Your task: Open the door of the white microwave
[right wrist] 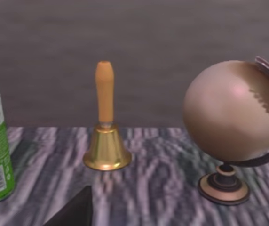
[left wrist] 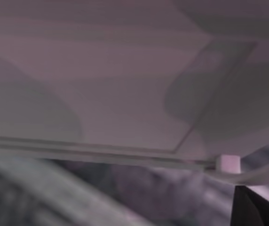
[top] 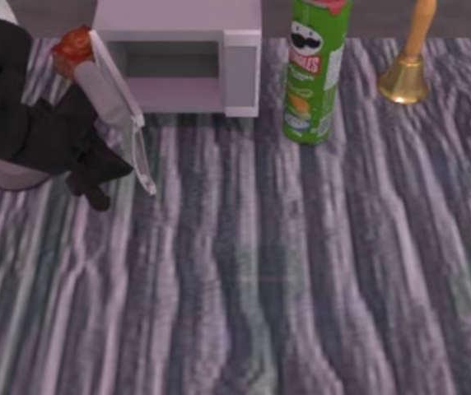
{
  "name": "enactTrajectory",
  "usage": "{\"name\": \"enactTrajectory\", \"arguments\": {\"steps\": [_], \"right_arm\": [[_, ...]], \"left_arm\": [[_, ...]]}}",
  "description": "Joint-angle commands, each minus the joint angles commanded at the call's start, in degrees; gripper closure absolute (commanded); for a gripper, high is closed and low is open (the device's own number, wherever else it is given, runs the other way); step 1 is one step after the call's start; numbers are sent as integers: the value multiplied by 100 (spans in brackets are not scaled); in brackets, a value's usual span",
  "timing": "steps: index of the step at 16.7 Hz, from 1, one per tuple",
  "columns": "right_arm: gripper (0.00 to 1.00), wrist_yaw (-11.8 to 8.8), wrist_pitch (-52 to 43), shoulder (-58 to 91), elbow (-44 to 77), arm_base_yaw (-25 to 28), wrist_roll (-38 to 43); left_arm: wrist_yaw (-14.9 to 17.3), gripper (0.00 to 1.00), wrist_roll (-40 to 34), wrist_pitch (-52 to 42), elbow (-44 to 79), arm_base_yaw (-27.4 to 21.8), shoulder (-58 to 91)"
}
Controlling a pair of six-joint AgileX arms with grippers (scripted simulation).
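White microwave (top: pixel 219 49), green can (top: pixel 314 74), brass bell (top: pixel 404 78)

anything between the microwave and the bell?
Yes: the green Pringles can stands between the white microwave and the brass bell, per the top view.

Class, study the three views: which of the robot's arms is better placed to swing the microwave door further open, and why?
The left arm. Its gripper is beside the door, which already stands swung out from the white microwave at the table's left. The right arm is out of the top view; its wrist camera faces the bell and globe.
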Motion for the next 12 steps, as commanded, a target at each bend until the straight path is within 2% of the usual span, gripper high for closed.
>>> {"name": "enactTrajectory", "arguments": {"steps": [12], "right_arm": [[0,0,0,0,0,0,0]], "left_arm": [[0,100,0,0,0,0,0]]}}
